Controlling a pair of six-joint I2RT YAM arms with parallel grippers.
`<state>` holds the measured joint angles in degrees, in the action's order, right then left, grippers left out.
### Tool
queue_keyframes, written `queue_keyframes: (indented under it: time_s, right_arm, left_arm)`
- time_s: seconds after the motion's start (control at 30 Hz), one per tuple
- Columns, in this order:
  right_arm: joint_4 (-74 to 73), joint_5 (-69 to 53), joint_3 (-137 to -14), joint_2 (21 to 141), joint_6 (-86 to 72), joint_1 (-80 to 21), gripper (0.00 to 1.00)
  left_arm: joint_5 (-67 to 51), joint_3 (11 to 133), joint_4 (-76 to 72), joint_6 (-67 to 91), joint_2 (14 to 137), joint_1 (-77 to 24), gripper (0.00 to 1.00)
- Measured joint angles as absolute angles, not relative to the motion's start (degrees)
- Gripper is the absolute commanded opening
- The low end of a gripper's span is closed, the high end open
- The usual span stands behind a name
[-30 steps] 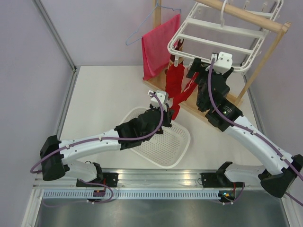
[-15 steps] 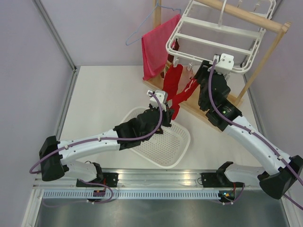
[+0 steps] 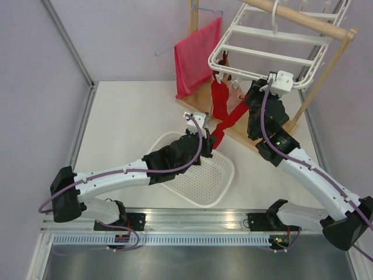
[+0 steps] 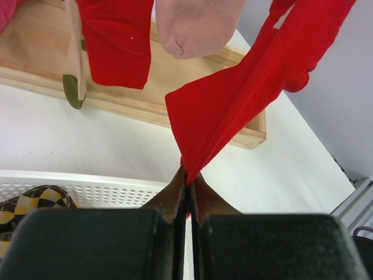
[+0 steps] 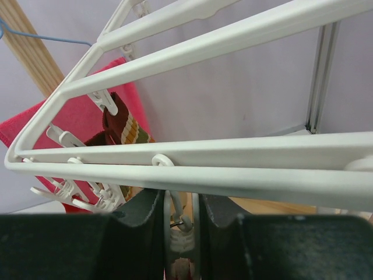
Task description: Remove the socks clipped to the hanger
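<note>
Left fingers (image 4: pixel 169 197) pressed together, arm (image 3: pixel 116 172) stretched low; right fingers (image 5: pixel 143 224) narrowly parted, raised.

The left arm (image 3: pixel 111 175) and right arm (image 3: pixel 317 178) are white tubes with black joints. Behind each pincer a purple cable (image 3: pixel 175 169) trails back. The left pincer (image 4: pixel 187 175) and right pincer (image 5: pixel 182 216) have dark fingers, and a white block (image 3: pixel 284 80) sits just behind the right one.

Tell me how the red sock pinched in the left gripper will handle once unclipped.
The red sock is probably floppy: it creases sharply where the left gripper pinches it. Likely stretchy, since it is drawn taut up toward the hanger. Freed, it would probably drop limp and weigh little.
</note>
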<state>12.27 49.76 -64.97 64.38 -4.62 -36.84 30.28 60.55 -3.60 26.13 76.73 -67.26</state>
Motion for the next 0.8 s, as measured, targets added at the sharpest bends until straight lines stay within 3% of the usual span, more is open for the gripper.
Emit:
queue_keyframes:
  time_s: [0.07, 0.1, 0.17, 0.2, 0.27, 0.8]
  right_arm:
    - [12.5, 49.7, -64.8, 64.3, -4.6, -36.8, 0.01]
    - [12.6, 49.6, -64.7, 64.2, -4.6, -36.8, 0.1]
    - [12.7, 49.2, -64.7, 64.1, -4.7, -36.8, 0.43]
    - [12.6, 48.8, -64.7, 64.0, -4.7, -36.8, 0.69]
    - [12.5, 48.3, -64.7, 63.8, -5.4, -36.7, 0.83]
    - [14.1, 47.3, -63.1, 62.0, -6.5, -36.5, 0.84]
  left_arm:
    - [30.0, 60.6, -3.6, 26.2, 76.9, -67.3, 0.02]
    - [29.9, 60.6, -3.6, 26.2, 77.0, -67.3, 0.02]
    - [29.8, 60.6, -3.6, 26.2, 77.2, -67.3, 0.02]
    - [29.8, 60.6, -3.6, 26.2, 77.3, -67.3, 0.02]
    - [29.8, 60.6, -3.5, 26.3, 77.3, -67.3, 0.02]
    - [29.6, 60.6, -3.4, 26.8, 77.3, -67.3, 0.02]
